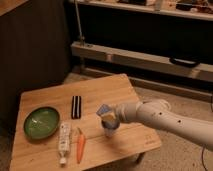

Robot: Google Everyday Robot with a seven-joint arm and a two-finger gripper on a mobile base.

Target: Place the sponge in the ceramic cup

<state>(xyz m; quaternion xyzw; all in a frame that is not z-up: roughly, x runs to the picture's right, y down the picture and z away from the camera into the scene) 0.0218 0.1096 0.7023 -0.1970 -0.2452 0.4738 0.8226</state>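
On the wooden table (130, 95), the white ceramic cup (110, 131) stands near the front edge, its top partly covered by my gripper. Reaching in from the right, my gripper (107, 116) sits directly above the cup and is shut on the pale sponge (103, 110). The sponge hangs tilted just over the cup's rim, at its left side. Whether the sponge touches the cup I cannot tell.
A green plate (42, 122) lies at the table's left. A black-and-white striped bar (76, 106) lies behind the cup's left. A white tube (64, 139) and an orange carrot (80, 145) lie side by side at the front. A dark shelf unit (150, 60) stands behind.
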